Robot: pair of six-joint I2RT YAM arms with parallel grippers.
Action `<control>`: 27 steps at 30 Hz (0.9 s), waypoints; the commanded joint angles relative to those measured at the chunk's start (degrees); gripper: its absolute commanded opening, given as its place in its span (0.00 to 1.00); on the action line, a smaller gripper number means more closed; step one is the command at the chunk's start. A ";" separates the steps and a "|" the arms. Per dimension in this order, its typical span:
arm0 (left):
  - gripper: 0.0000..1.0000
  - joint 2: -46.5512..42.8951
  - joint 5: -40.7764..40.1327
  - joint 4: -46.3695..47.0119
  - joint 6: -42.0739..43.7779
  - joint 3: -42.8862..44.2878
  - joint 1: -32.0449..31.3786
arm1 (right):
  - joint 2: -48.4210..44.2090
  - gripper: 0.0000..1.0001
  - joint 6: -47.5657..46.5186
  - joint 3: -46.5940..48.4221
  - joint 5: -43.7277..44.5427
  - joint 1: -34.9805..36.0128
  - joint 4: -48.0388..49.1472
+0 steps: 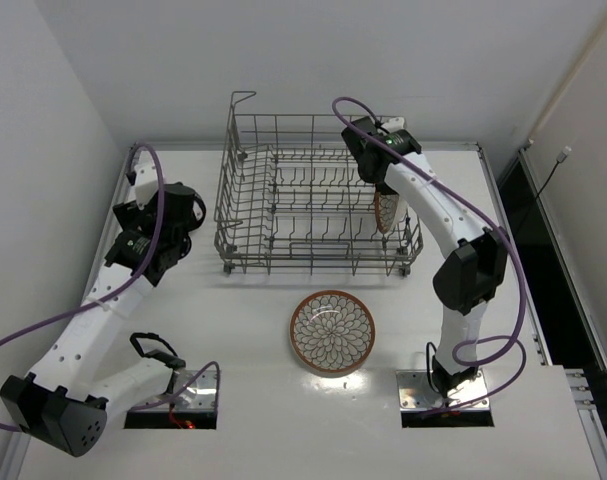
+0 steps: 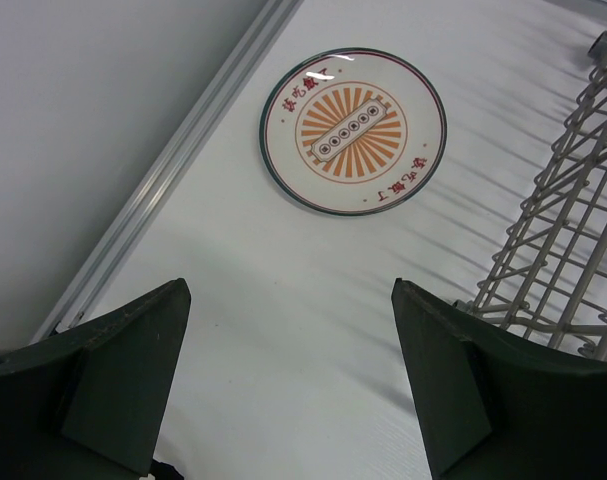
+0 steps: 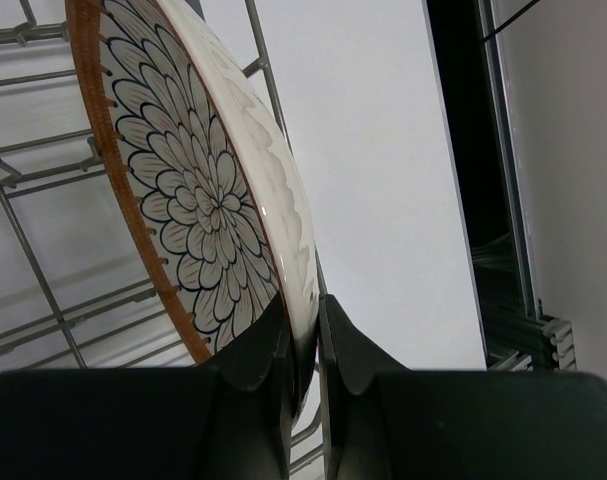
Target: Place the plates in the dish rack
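1. Underneath all: white flat table (image 1: 253,330), which bore every item below.
2. Large rectangular grey wire dish rack (image 1: 226,200): stood at the far centre of the table, long axis running left to right.
3. Round ceramic plate with brown-orange rim and petal-patterned white face, the flat plate (image 1: 332,331): lay face up on the table near the rack's front, between the arm bases. It was nearer the right arm and untouched.
4. Second plate of the same pattern, the upright plate (image 3: 198,200): stood on edge at the rack's right end, face turned along the rack's length, directly above its holder's fingers in the right wrist view. Whether it sat among the tines could not be told.
5. Round white sunburst plate with dark rim (image 2: 353,130): lay flat beside the rack's left side.
6. Right gripper (image 3: 303,310): was clenched on the upright plate's rim. The next move was judged a short descent, then release.
7. Left gripper (image 2: 288,300): jaws were spread wide, holding nothing.
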 commanded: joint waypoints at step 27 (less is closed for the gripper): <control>0.80 -2.75 0.88 2.39 -1.18 -3.81 -0.58 | 4.10 0.17 3.15 -3.48 -6.33 4.81 -4.63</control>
